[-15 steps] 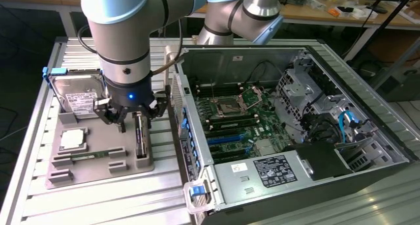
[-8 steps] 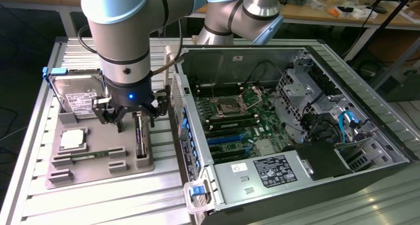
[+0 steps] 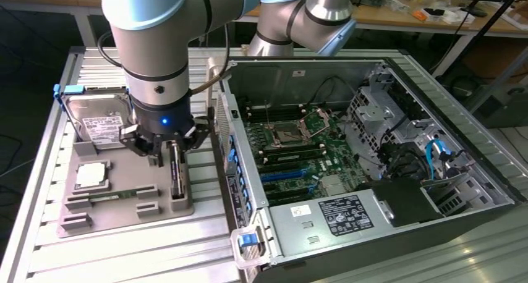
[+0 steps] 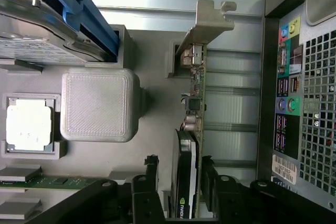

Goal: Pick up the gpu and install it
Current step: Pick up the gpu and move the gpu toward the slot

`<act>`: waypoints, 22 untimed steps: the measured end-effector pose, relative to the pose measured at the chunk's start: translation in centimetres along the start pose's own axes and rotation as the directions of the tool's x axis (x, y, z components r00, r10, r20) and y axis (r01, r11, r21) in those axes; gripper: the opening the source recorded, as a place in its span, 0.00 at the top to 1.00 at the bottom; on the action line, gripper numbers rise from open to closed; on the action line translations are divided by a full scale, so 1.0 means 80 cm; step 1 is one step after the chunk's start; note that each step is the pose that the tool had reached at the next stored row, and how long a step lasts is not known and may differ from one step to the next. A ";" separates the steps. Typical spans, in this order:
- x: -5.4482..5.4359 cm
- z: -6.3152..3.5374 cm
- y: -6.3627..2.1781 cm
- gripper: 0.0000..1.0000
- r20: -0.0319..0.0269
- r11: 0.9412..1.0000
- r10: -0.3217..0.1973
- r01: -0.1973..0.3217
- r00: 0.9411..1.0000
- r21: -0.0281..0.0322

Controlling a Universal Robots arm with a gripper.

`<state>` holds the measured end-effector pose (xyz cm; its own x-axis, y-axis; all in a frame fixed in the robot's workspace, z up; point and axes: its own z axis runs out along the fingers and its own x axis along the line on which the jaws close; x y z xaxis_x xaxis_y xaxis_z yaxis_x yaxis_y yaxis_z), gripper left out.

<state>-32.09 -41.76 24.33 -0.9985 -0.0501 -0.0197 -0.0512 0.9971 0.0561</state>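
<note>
In the exterior view's lower left, the gripper [image 3: 170,148] is straddling the edge-standing gpu [image 3: 175,179] directly below, jaws parted either side, the card's length running down-frame.

The thin dark gpu card [image 4: 185,182] has a green edge and a silvery metal end bracket [image 4: 210,22]. The matt grey plastic holder tray [image 3: 123,218] is smooth. The boxy silver hard drive [image 3: 99,119] has a white label and blue side rails [image 4: 89,19]. Bright blue slots [image 3: 285,175] stripe the green motherboard [image 3: 310,150].

Bright, even light, seemingly from overhead, with mild glare on the slatted table [image 3: 132,258].
</note>
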 end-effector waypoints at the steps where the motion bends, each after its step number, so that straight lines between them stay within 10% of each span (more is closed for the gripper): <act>1: 0.000 0.000 0.000 0.59 0.000 1.000 0.000 0.000 1.000 0.000; 3: 0.000 0.000 0.000 0.71 0.000 1.000 0.000 0.000 1.000 0.000; 14: 0.000 -0.003 0.000 0.73 0.000 1.000 0.000 0.000 1.000 0.000; 22: -0.001 -0.058 0.005 0.73 0.001 1.000 0.000 0.000 1.000 0.016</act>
<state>-32.10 -41.65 28.97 -0.9985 -0.0503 -0.0205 -0.0511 0.9979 0.0405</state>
